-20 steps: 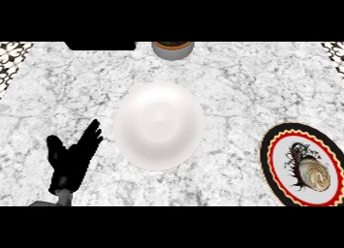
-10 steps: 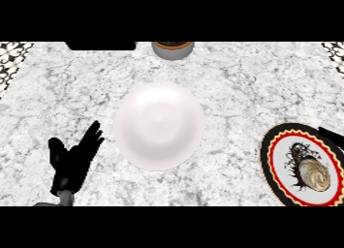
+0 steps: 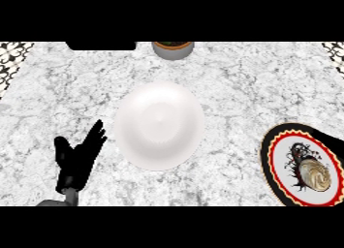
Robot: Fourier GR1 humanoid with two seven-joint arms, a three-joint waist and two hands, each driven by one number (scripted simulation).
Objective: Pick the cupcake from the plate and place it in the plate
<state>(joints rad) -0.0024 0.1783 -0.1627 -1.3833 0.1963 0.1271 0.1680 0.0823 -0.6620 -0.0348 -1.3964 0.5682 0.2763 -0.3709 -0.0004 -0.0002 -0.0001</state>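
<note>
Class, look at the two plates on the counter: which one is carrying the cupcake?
The patterned plate with the black and red rim at the right edge holds the cream-swirled cupcake; the plain white plate in the middle holds nothing.

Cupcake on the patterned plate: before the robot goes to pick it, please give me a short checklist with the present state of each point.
1. Cupcake sits on the patterned plate at the counter's right edge: ok.
2. White plate in the middle holds nothing, ready to receive: ok.
3. Left robot hand is open, fingers up, beside the white plate and holding nothing: ok.
4. Right robot hand is in view and placed for the grasp: not ok, it shows at the right edge but is not yet at the cupcake.
5. Patterned plate lies fully in view: not ok, the right edge cuts it.
6. Grey pot at the far edge stands apart from both plates: ok.
</note>
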